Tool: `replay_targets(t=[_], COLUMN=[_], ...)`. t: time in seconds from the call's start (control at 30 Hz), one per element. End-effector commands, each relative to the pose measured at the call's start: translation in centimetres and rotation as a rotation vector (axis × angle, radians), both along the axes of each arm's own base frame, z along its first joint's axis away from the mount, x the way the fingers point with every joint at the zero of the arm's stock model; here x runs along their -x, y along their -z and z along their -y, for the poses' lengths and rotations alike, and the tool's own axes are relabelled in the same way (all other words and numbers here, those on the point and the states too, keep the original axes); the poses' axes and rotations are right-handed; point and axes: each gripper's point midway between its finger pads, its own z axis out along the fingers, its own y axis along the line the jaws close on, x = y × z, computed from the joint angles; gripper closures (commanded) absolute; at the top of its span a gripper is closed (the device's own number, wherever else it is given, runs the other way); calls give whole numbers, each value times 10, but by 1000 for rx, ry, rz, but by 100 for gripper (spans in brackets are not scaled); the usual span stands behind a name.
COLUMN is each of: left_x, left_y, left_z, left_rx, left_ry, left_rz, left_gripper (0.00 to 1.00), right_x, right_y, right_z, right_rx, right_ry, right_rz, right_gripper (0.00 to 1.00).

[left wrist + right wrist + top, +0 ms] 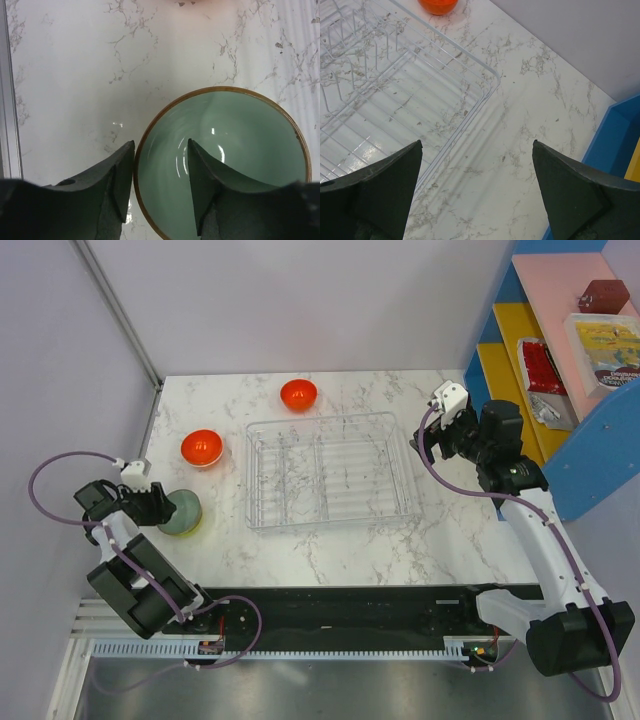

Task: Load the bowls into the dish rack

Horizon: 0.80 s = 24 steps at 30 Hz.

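Observation:
A green bowl [182,512] stands on the marble table at the left; in the left wrist view [240,145] it shows a brown rim. My left gripper [162,506] [160,150] is open and straddles that rim, one finger outside against it and one inside the bowl. Two orange bowls stand on the table, one [201,448] behind the green bowl and one [298,394] [437,5] behind the dish rack. The clear dish rack [250,475] [470,65] lies mid-table and holds nothing. My right gripper [427,443] [477,145] is open and empty above the table by the rack's right wall.
A blue shelf unit [590,455] [620,130] with pink and yellow boards and packaged goods stands at the table's right edge, close to the right arm. Grey walls bound the table at the left and back.

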Motion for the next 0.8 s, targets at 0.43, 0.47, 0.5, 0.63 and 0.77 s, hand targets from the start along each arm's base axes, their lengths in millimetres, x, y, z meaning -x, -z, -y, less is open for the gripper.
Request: replay_targets(t=[0.43,0.47,0.5,0.63,0.77], left_x=[-3,-3,-4,-3,-3], left_y=[-11,-11,-11,-12,-15], left_z=[9,9,9,10,10], left_rx=[5,7,4,6,0], left_ry=[39,39,39,39,38], left_rz=[76,75,77,78,87], left_gripper=[87,92,93,98,98], right_x=[1,1,1,1,1], right_y=[-4,-5,-5,-5,-5], right_z=[-6,-6,-6,-5,-5], right_rx=[-5,-4,-3,-3,-3], right_ry=[-34,-33,-34,-32,-32], right_rz=[19,21,21,23,21], right_gripper=[2,2,2,2,2])
